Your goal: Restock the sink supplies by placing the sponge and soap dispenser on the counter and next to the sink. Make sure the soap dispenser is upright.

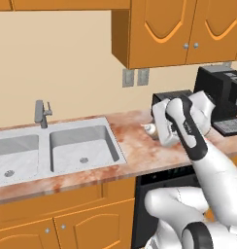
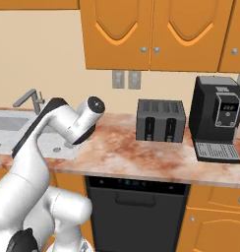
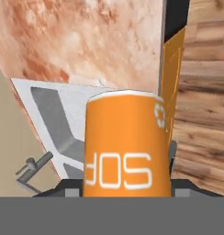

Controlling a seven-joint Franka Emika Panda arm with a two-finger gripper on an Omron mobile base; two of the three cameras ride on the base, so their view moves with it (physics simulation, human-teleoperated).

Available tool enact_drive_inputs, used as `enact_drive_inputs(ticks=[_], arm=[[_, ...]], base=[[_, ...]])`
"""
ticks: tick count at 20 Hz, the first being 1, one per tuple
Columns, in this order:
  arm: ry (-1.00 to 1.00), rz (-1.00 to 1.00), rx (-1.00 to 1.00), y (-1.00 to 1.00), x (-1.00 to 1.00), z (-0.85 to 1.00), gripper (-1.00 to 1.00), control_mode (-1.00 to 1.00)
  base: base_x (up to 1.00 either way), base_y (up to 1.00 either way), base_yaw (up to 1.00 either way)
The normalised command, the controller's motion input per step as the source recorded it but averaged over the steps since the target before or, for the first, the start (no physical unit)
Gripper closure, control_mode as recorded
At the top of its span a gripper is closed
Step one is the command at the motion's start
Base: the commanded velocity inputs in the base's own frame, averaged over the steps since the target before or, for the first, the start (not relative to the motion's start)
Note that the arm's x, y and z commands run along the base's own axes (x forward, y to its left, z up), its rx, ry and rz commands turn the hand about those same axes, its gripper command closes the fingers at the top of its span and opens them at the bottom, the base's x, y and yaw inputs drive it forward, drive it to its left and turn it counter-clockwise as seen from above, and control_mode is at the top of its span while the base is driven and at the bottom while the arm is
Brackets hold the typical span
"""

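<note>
The soap dispenser (image 3: 125, 147), an amber-orange bottle with white lettering, stands close in the hand view. My gripper (image 3: 125, 190) is shut on it, one finger on each side of the body. In the left base view its white pump end (image 1: 149, 129) pokes out to the left of my hand, low over the marbled counter (image 1: 140, 155) and right of the sink (image 1: 57, 146). Whether the bottle touches the counter I cannot tell. The sponge is out of view.
The grey faucet (image 1: 42, 113) rises behind the double-basin sink. A dark toaster (image 2: 160, 120) and a black coffee machine (image 2: 218, 118) stand on the counter to the right. A dishwasher front (image 2: 136, 206) sits below, and wall cabinets hang above.
</note>
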Motion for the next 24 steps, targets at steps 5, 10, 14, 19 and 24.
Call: enact_drive_inputs(ticks=[5,10,14,19,24], arm=[[0.15,0.06,0.25,0.1,0.58,-0.51,1.0,-1.0],[0.13,0.06,0.23,0.27,0.25,-0.54,1.0,-1.0],[0.17,0.0,0.14,0.44,0.35,-0.51,1.0,-1.0],[0.2,0.0,0.12,0.37,0.46,-0.32,1.0,-1.0],[0.11,0.0,0.05,0.09,0.41,-0.11,1.0,-1.0]], base=[[0.0,0.0,0.0],[0.0,0.0,0.0],[0.0,0.0,0.0],[0.0,0.0,0.0],[0.0,0.0,0.0]])
